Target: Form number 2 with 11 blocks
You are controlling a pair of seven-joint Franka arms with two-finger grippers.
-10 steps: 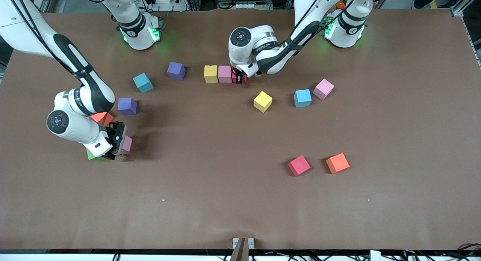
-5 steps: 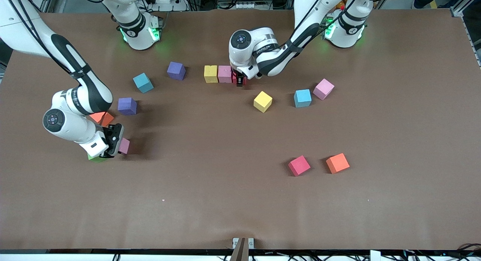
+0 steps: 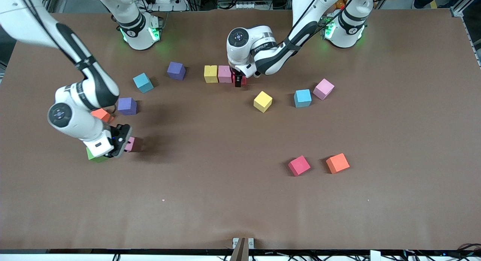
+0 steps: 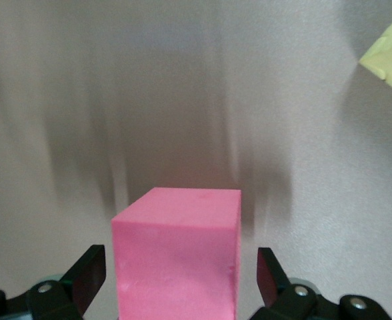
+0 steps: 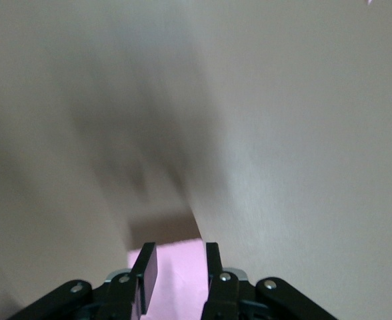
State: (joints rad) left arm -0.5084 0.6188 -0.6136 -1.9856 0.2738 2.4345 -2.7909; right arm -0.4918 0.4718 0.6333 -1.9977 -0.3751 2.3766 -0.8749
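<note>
Left tool (image 4: 176, 280) gapes wide around the red block (image 4: 177, 257), not gripping; right tool (image 5: 176, 270) is only part open, pink block (image 3: 130, 144) beside it.

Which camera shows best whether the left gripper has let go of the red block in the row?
The left wrist view: the left gripper stands open, both fingers clear of the red block. In the front view that block is mostly hidden under the arm. The right wrist view does not show it.
</note>
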